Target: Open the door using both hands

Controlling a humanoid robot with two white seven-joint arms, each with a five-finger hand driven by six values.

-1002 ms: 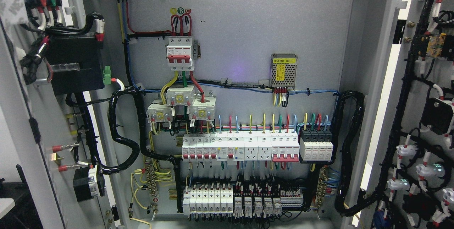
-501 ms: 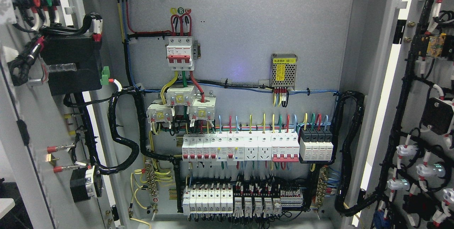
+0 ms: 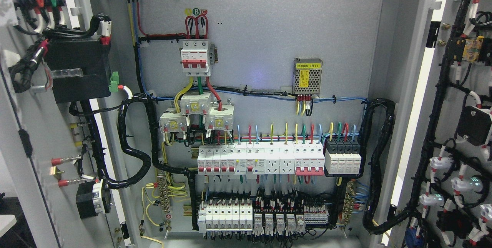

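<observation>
The cabinet [image 3: 261,48] is seen with both doors swung wide, so the opening is judged all but done. The left door [image 3: 34,186] fills the left edge of the head view and the right door [image 3: 457,125] the right edge; both are turned so that their inner faces are shown.

Each door is judged a stiff sheet-metal leaf, made heavier by the gear bolted to it. It should swing on its hinges without flexing, with some inertia to be checked at the end of travel. The painted metal is likely smooth and slippery under flat contact.

A hold is best taken on the free vertical edge or its folded lip, where bare metal is offered. The wiring harness [image 3: 434,125] on the right door and the black box [image 3: 78,69] on the left door are to be avoided, since cables and connectors could be snagged or pulled. The breaker row [image 3: 261,159] on the back panel is likewise not to be touched.

Neither hand is in view, so it cannot be said whether the fingers are apart or together.
</observation>
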